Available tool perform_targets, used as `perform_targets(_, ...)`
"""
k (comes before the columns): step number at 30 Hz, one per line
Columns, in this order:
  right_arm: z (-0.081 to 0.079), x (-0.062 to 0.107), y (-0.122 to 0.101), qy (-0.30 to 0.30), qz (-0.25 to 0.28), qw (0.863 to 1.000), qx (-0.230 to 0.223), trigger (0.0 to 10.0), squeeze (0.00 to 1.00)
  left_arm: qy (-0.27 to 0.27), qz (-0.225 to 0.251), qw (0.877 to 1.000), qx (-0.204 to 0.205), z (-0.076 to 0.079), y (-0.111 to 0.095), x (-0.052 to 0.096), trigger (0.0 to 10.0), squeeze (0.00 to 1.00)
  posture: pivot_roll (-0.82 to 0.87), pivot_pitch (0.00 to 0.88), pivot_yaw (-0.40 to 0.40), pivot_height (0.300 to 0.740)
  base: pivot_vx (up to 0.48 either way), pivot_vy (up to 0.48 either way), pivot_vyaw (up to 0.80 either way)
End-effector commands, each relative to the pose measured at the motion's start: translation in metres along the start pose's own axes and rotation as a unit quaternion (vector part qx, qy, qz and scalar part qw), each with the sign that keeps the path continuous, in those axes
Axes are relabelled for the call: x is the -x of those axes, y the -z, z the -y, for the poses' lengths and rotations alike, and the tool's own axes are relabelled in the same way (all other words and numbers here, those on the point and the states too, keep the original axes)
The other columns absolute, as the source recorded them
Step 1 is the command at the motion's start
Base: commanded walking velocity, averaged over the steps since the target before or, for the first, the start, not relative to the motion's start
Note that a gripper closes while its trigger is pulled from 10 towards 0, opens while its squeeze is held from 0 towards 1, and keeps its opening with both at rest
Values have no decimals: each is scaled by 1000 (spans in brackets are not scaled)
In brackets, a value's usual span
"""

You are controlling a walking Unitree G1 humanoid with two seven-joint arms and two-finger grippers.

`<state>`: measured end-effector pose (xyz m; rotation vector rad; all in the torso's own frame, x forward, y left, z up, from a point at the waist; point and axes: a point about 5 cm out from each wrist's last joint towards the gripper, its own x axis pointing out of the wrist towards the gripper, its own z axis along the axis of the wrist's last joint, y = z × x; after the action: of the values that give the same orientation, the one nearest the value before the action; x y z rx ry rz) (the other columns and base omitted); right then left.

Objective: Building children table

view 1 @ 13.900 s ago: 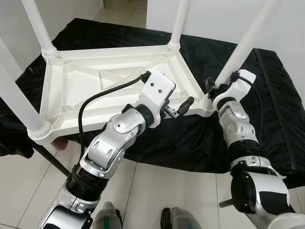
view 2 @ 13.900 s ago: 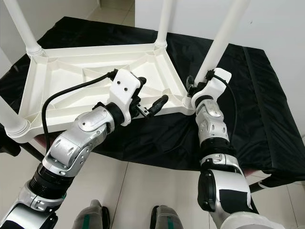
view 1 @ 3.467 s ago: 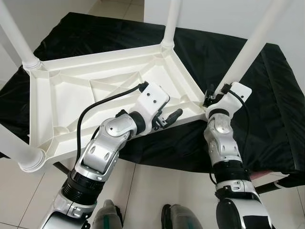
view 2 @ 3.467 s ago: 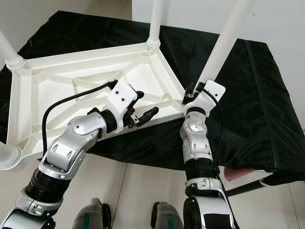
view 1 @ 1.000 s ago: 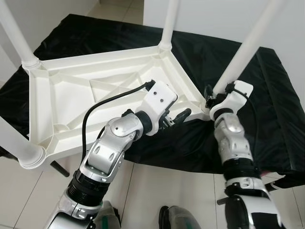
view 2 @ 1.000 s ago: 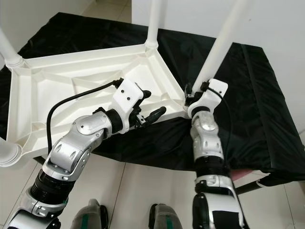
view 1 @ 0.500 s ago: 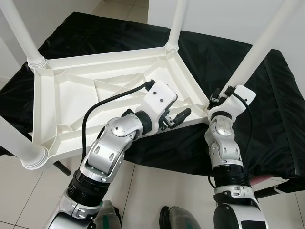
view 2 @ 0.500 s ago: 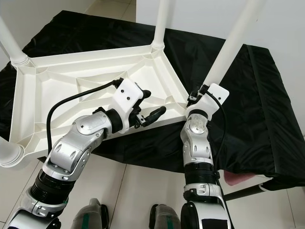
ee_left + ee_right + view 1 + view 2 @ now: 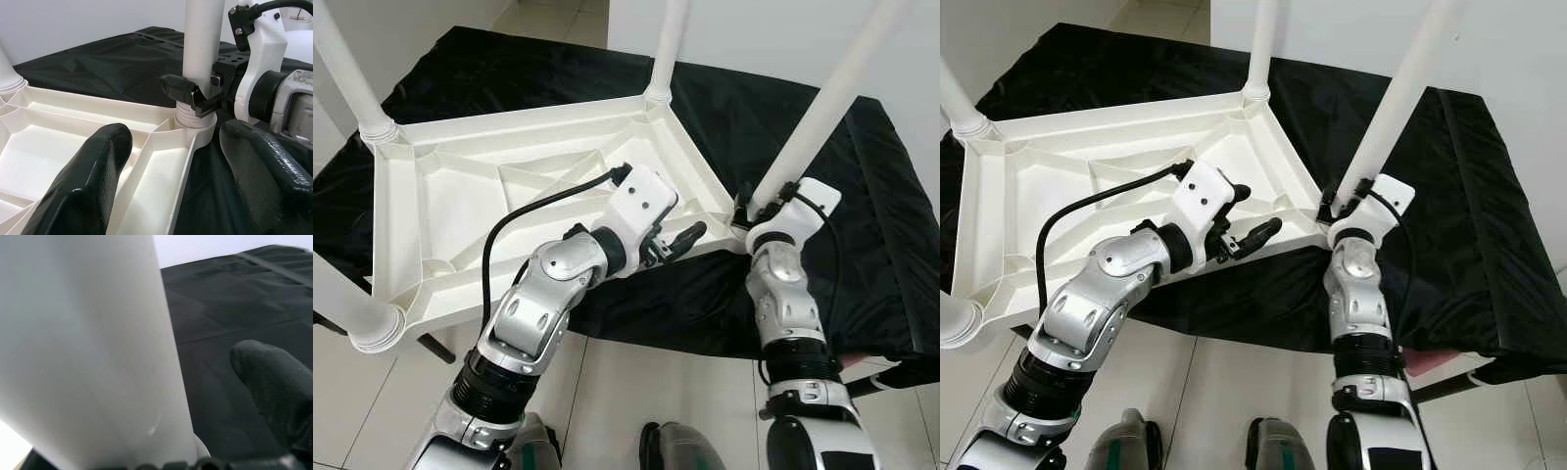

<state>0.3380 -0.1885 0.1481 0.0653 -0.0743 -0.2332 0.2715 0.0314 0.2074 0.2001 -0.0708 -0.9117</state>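
A white children's table [image 9: 460, 196] lies upside down on a black cloth, its legs pointing up. My left gripper [image 9: 683, 240] is open at the table's near rim. In the left wrist view the rim [image 9: 168, 161] runs between its two spread fingers [image 9: 98, 166]. My right gripper [image 9: 749, 206] is at the base of the near-right leg [image 9: 822, 108], where it meets the corner socket [image 9: 195, 120]. Its fingers straddle that leg. In the right wrist view one finger [image 9: 274, 387] stands a little apart from the leg [image 9: 98, 357]; the other is hidden.
The black cloth [image 9: 871, 176] covers a low platform that ends just in front of me. Pale floor tiles [image 9: 636, 392] and my feet [image 9: 675, 450] lie below. Other legs rise at the far corner [image 9: 661, 49], far left [image 9: 347, 69] and near left [image 9: 342, 294]. A white wall stands behind.
The camera has shifted a little. My right forearm has swung its elbow sideways while that gripper stayed at the leg's base. The left gripper has kept its place at the rim.
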Motion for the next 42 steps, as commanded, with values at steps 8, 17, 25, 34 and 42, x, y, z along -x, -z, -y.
perform_targets(8,2,-19,-6,-137,-30,990,22,10000,0,-11,0,1000,1,0,-1,0,10000,0,-37,36,-60,740,0,0,0)
perform_targets(17,0,-21,-10,-266,-26,962,47,10000,0,-7,1,1000,-2,0,-1,-1,10000,0,-35,24,-56,740,0,0,0)
perform_targets(25,9,-27,-7,-309,-47,948,64,10000,0,-6,1,1000,-5,0,-2,-1,10000,0,-28,13,-55,740,0,0,0)
perform_targets(34,21,-29,3,-294,-75,951,56,0,0,9,-5,1000,-7,4,0,-1,10000,0,-32,13,-55,740,0,0,0)
perform_targets(42,23,-30,0,-293,-64,952,52,0,0,14,-4,1000,-4,6,0,-1,10000,0,-36,21,-54,740,0,0,0)
